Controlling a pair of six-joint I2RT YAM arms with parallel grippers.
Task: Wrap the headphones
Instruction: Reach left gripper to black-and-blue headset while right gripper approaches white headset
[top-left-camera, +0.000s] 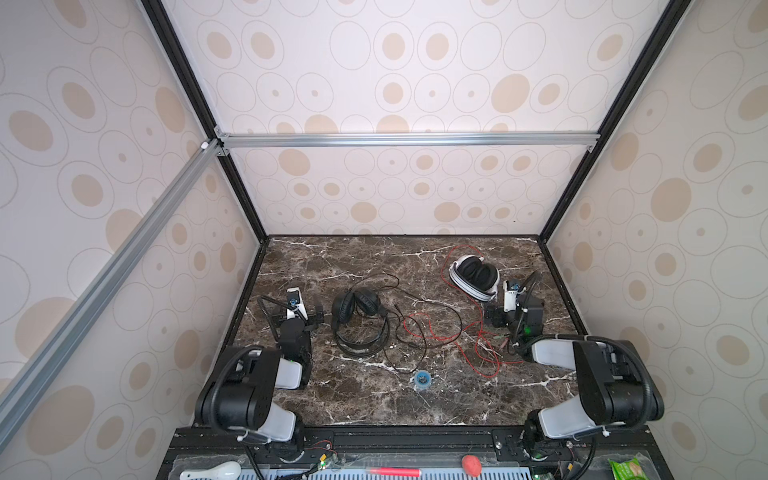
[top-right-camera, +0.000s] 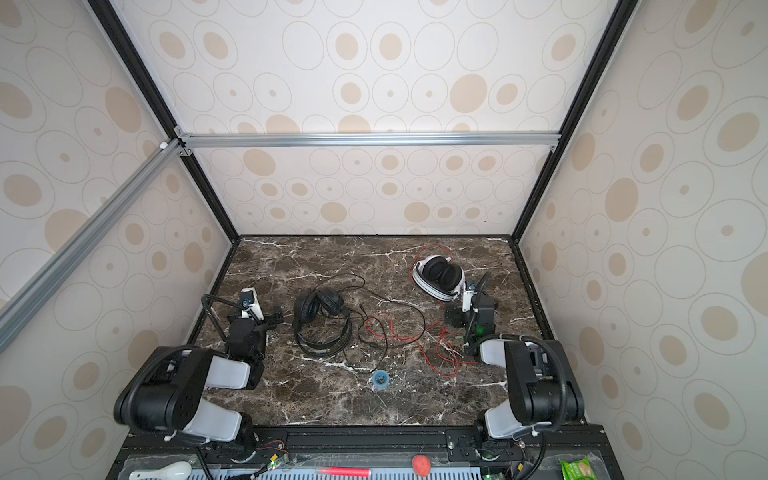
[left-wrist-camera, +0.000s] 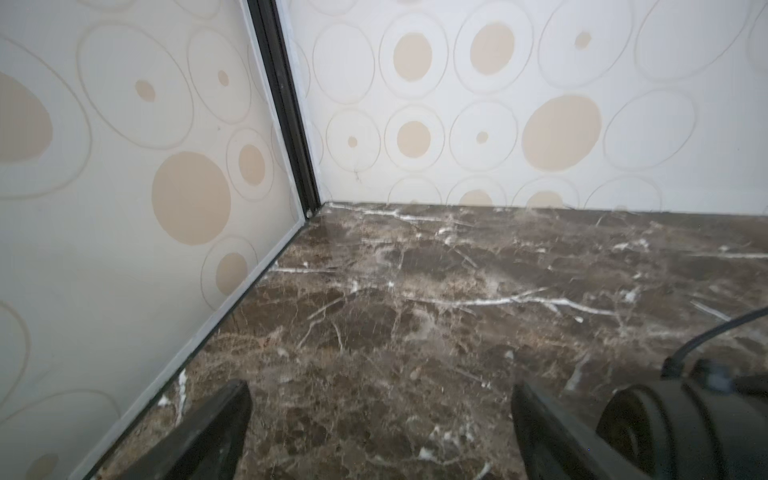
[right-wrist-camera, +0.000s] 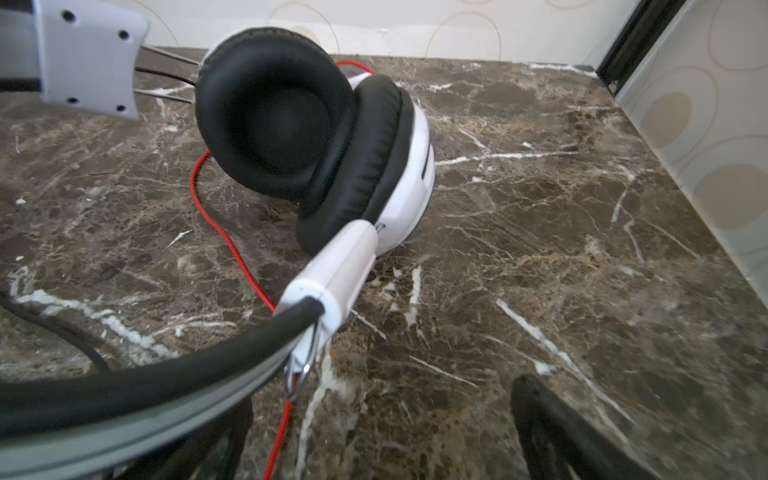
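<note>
- Fingers (left-wrist-camera: 216, 428), left gripper (top-left-camera: 297, 312): black, standing wide apart and gripping nothing. They are aiming at the back left corner of the dark brown marble-patterned tabletop (top-left-camera: 374, 399).
- Fingers (right-wrist-camera: 557, 419), right gripper (top-left-camera: 509, 308): likewise spreading wide and empty, aiming toward the back wall.
- All-black over-ear headphones (top-left-camera: 357, 316): lying just beside the left gripper on its table-centre side, outside the jaws. The long axis is running front to back, with the cups at the far end and the headband nearer the arms. The thin black cord (top-left-camera: 428, 301) is sprawling loose toward the centre.
- White over-ear headphones with black pads (right-wrist-camera: 316, 137): lying just ahead of the right gripper, cups folded together at the far end. The headband is arching back and passing over one finger in the right wrist view; whether it is touching cannot be told. The red cord (right-wrist-camera: 192, 178) is trailing to the centre, crossing the black one.
- Judgement: each arm is sitting nearer its own pair. The right is facing its pair, while the left is needing a turn toward centre.
</note>
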